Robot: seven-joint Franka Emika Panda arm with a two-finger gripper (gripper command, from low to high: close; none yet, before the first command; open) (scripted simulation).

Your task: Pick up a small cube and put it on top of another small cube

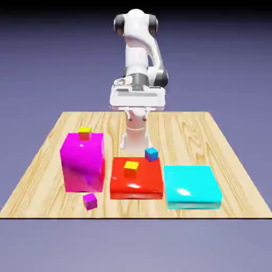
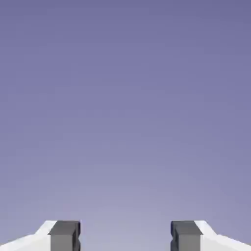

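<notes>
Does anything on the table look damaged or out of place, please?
Nothing looks damaged. The small magenta cube simply sits turned askew on the bare wood, in front of the large magenta block.

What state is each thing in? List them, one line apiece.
fingers: open, holding nothing
magenta cube: on the table
yellow-topped cube on the magenta block: stacked
yellow-topped cube on the red block: stacked
blue cube: nothing on top

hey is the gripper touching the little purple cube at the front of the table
Apart. The exterior view shows the open gripper raised well behind the purple cube, with bare wood around the cube.
</notes>
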